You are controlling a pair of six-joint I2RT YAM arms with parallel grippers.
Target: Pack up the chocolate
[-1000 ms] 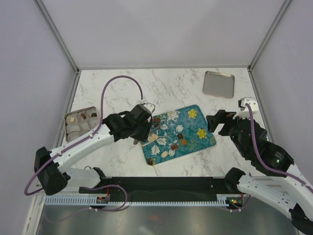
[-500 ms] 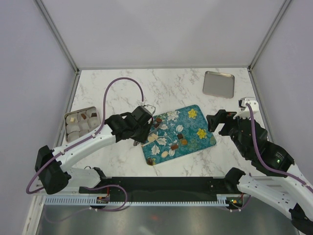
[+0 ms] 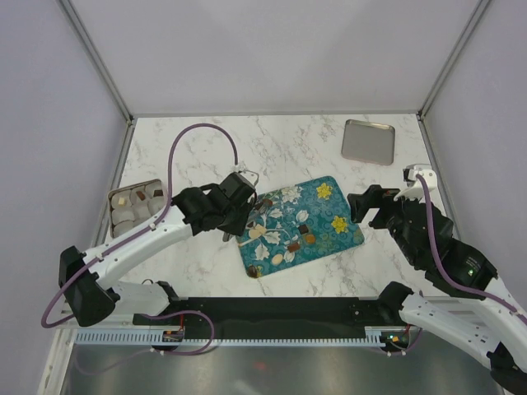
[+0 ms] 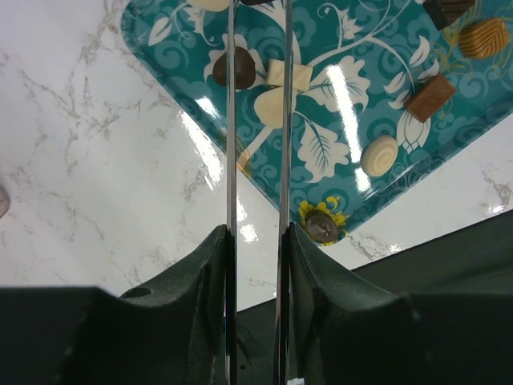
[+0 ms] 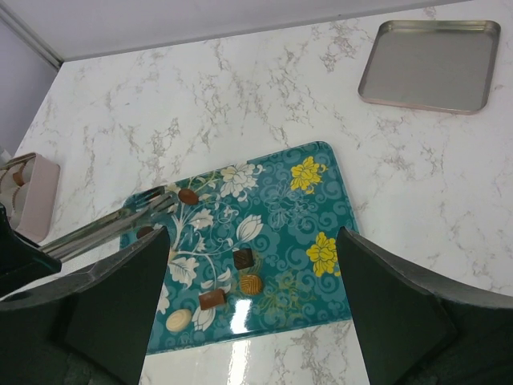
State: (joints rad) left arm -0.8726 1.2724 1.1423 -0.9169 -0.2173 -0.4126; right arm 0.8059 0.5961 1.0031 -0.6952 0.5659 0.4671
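Observation:
Several chocolates lie on the teal flowered tray (image 3: 329,202): a dark square (image 3: 303,229), a caramel round (image 3: 310,239), a brown block (image 3: 294,245), a cream oval (image 3: 277,258) and a brown oval (image 3: 268,202). My left gripper (image 3: 260,203) carries long metal tongs over the tray's left end. Its blades stand narrowly apart with the brown oval (image 5: 188,196) between their tips. In the left wrist view the blades (image 4: 257,24) pass over a dark round (image 4: 240,68) and a cream square (image 4: 292,76). My right gripper (image 3: 366,206) is wide open and empty by the tray's right edge.
A tin (image 3: 115,197) of white paper cups, some holding chocolates, stands at the left. A flat metal lid (image 3: 368,141) lies at the back right. A dark round chocolate (image 3: 254,271) sits on the tray's near corner.
My left gripper has barely moved at the tray's left end. The right arm and the chocolates have not moved.

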